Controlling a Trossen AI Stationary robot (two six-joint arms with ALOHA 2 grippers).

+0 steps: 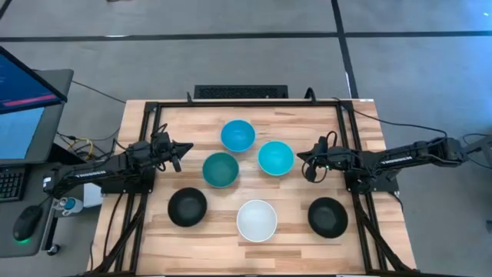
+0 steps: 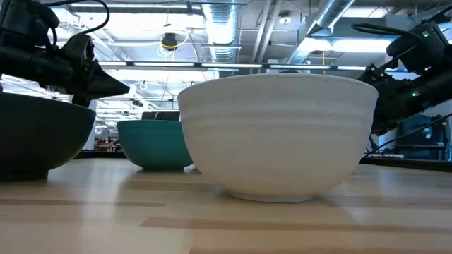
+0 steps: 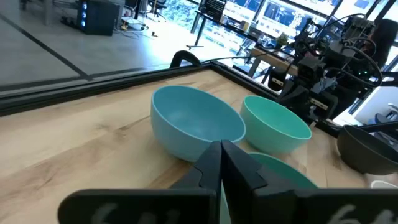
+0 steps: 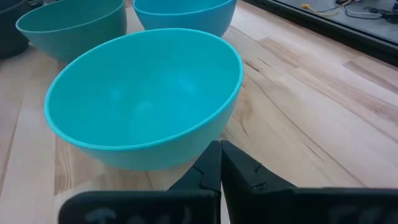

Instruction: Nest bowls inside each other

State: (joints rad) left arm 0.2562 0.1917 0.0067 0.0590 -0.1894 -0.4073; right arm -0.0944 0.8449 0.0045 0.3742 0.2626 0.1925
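Six bowls stand upright on the wooden table (image 1: 154, 231): blue (image 1: 237, 135), cyan (image 1: 275, 158), dark teal (image 1: 220, 169), white (image 1: 256, 219), and two black, one at the near left (image 1: 187, 207) and one at the near right (image 1: 327, 216). My left gripper (image 1: 187, 148) is shut and empty, left of the dark teal bowl (image 3: 292, 180). My right gripper (image 1: 302, 156) is shut and empty, just right of the cyan bowl (image 4: 143, 93).
A black metal frame (image 1: 246, 102) runs along the table's far edge and down its sides. A monitor (image 1: 23, 108), a keyboard and a mouse (image 1: 29, 223) stand left of the table. Bare wood lies along the near edge.
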